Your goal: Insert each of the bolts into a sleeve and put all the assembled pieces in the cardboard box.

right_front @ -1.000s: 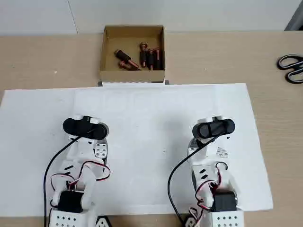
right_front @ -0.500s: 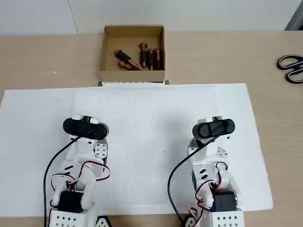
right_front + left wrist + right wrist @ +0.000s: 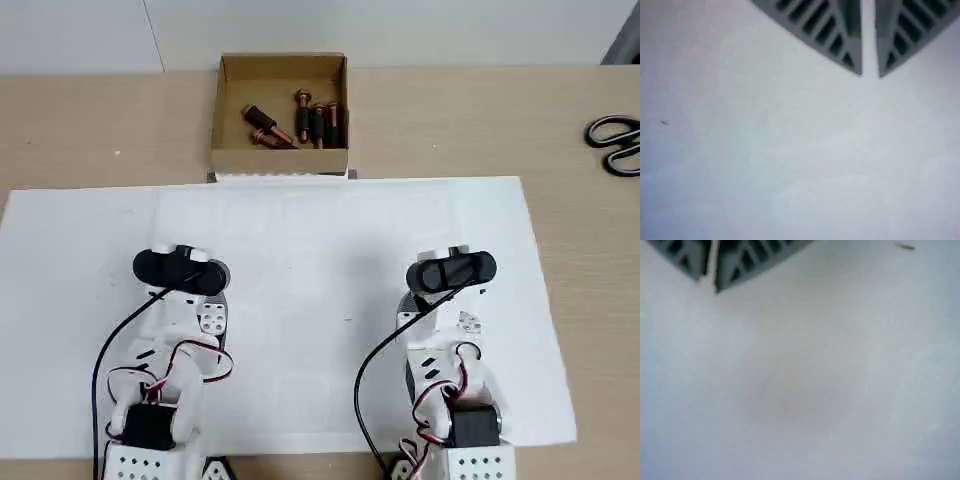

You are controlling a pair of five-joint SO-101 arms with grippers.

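The cardboard box (image 3: 229,118) stands at the table's far edge, left of centre. Inside it lie several copper bolts pushed into dark sleeves (image 3: 316,118), one pair (image 3: 263,124) lying slantwise. Both arms are folded back near the front of the table over the white paper. My left gripper (image 3: 869,74) points down close to the paper, its grey ribbed fingers (image 3: 832,30) together with a thin slit between them and nothing held. My right gripper (image 3: 709,284) is likewise shut and empty just above the paper.
A large white paper sheet (image 3: 300,240) covers the work area. Black-handled scissors (image 3: 616,143) lie at the far right on the wooden table (image 3: 100,120). The left arm's body (image 3: 175,330) and right arm's body (image 3: 445,340) stand at the front.
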